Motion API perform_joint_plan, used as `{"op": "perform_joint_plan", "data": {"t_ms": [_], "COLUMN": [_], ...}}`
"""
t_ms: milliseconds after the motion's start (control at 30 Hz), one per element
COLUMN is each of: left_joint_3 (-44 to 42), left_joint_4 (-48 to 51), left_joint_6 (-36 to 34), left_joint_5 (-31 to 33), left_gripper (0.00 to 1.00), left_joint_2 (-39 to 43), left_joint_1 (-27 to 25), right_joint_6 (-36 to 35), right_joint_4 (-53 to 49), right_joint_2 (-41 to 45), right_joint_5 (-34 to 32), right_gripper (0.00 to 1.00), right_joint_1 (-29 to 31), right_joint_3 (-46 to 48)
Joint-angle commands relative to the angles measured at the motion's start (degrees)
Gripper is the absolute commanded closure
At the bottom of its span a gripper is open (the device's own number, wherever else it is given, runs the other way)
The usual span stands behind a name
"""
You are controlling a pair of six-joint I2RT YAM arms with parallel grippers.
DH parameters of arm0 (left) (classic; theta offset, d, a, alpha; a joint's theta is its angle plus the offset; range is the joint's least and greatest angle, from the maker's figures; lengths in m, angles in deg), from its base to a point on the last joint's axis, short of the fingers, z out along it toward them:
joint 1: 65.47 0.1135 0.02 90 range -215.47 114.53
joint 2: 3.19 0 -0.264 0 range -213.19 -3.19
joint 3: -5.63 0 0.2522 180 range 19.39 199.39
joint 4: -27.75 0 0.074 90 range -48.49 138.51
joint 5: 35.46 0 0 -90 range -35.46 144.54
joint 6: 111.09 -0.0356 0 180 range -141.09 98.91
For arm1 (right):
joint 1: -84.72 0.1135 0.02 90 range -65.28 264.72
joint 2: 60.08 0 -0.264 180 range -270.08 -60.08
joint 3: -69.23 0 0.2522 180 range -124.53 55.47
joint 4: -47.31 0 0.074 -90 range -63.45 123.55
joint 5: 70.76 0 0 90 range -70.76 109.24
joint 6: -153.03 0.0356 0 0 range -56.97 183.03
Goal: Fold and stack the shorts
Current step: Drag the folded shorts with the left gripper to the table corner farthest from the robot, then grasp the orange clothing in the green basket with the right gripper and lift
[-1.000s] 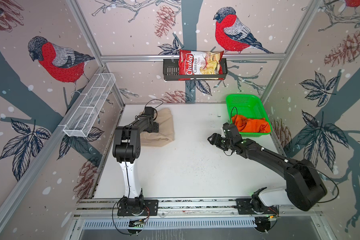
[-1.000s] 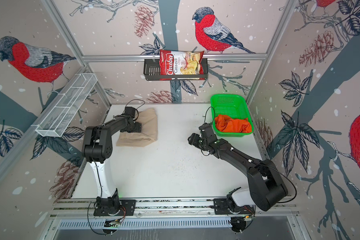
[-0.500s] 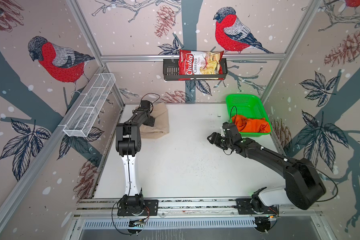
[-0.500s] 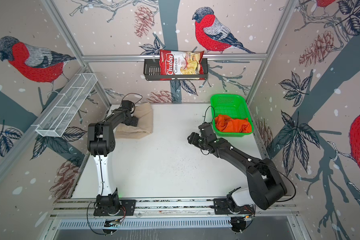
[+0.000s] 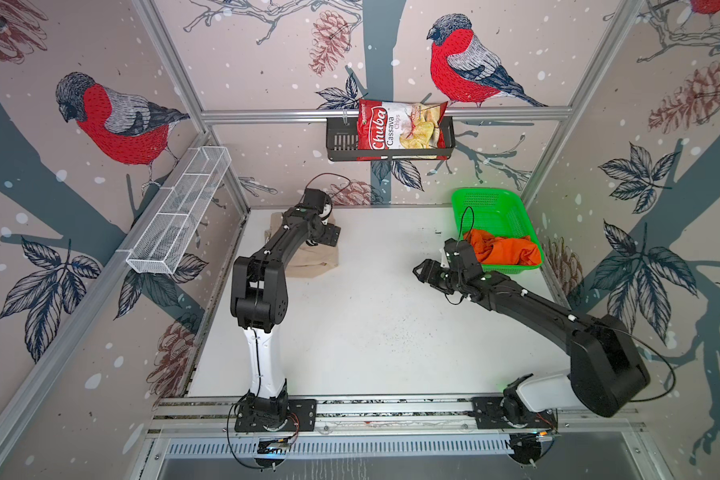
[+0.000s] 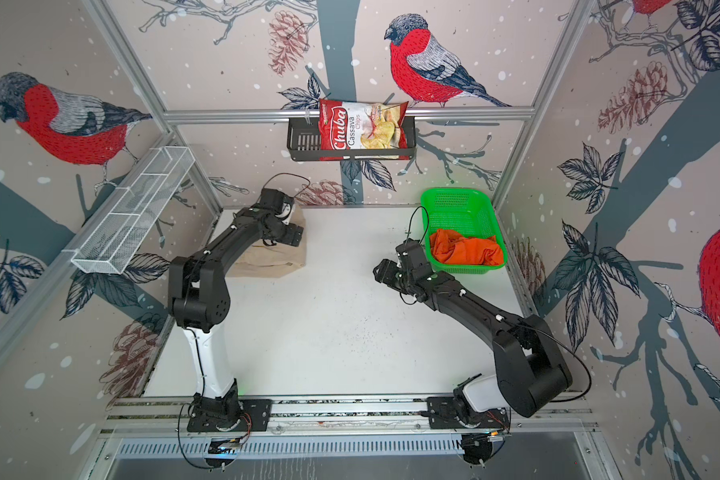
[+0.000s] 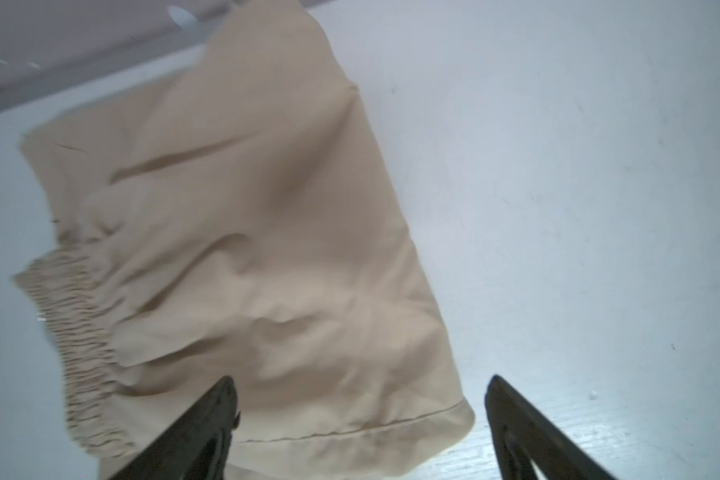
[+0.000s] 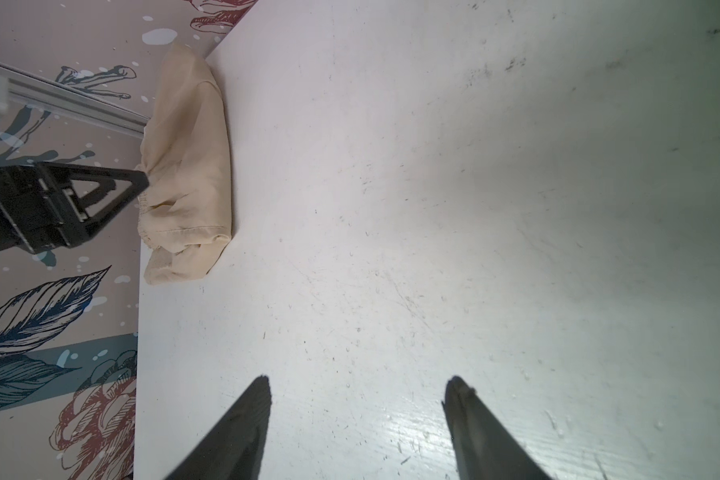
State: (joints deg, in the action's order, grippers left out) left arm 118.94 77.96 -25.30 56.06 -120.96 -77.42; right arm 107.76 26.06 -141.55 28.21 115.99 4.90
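A: Where are the shorts sitting?
B: The beige shorts (image 7: 246,249) are lying folded at the far left corner of the table (image 5: 371,332). The orange shorts (image 5: 504,251) are bunching up in the green basket (image 5: 487,195).
A: And the claws?
B: The left gripper (image 7: 361,380) is hovering wide open over the beige hem, holding nothing. The right gripper (image 8: 358,380) is hanging partly open and empty near the basket.
A: Handling?
B: Light, limp cloth, I'm guessing. Pinching the orange pair's waistband should be giving the firmest hold.
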Motion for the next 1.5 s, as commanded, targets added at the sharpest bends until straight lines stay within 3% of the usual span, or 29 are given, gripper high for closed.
{"op": "perform_joint_plan", "data": {"t_ms": [0, 233, 400, 833, 1167, 1333, 1467], "left_joint_3": [1.36, 4.59, 1.71, -11.17, -14.00, -13.69, -16.13], "left_joint_4": [1.67, 0.42, -0.01, -5.27, -6.20, -7.09, -9.79], "left_joint_6": [4.51, 6.82, 7.28, 6.93, 7.13, 8.19, 10.22], "left_joint_5": [-2.26, -4.03, -4.14, -3.93, -3.97, -5.35, -6.49], "left_gripper": [0.08, 0.10, 0.10, 0.10, 0.10, 0.07, 0.07], "left_joint_2": [-3.66, -9.01, -9.04, -3.94, -0.26, 5.55, 12.46], "left_joint_1": [-1.99, -2.74, -2.99, -2.99, -2.92, -2.93, -2.94], "right_joint_6": [-0.78, -0.44, -0.30, -0.70, -0.95, -3.88, -9.79], "right_joint_4": [-0.67, -0.54, -0.55, -0.69, -1.21, -5.19, -11.90], "right_joint_2": [0.66, 1.84, 2.11, 3.02, 3.43, 4.16, 4.64], "right_joint_5": [-1.54, -1.67, -1.59, -1.24, -1.41, -2.64, -4.07], "right_gripper": [0.32, 0.32, 0.32, 0.32, 0.32, 0.32, 0.32], "right_joint_1": [-0.11, -0.37, -0.41, -0.85, -0.85, -2.10, -6.46], "right_joint_3": [-0.29, 1.08, 1.56, 1.44, 0.61, -2.62, -8.18]}}
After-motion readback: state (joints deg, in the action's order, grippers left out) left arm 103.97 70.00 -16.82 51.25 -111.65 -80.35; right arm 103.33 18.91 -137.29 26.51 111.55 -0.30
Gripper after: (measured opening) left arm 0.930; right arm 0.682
